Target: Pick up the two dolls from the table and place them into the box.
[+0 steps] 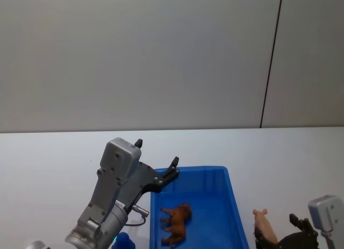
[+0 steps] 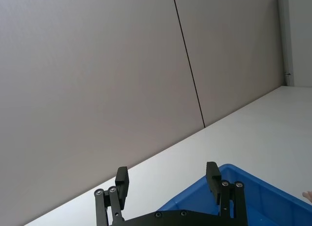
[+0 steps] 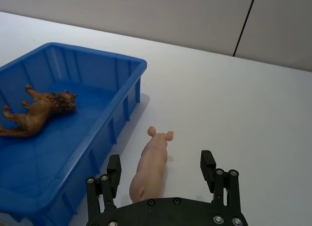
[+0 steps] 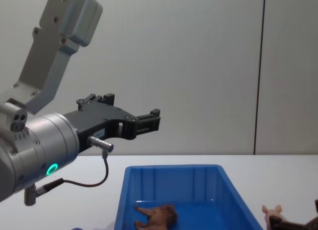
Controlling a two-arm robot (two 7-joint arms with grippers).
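A plain white table carries the large bright blue rectangular plastic bin, which sits open-topped with its thick rim up. The left gripper, black-fingered on a grey arm, hangs in the air above the bin's far left corner, well clear of the rim; its jaws stand wide apart and hold nothing. The right gripper is low over the table just outside the bin's right wall, towards the robot's side. Its jaws are also spread, one finger on each side of the pink doll's rear half, with a gap showing between each finger and the body.

The shaggy brown four-legged toy animal lies on its side on the bin's floor, nearer the left wall than the right, its feet touching the left wall. The pale pink eared toy pig lies on the table beside the bin's right wall, apart from it, with its snout pointing away from the robot.
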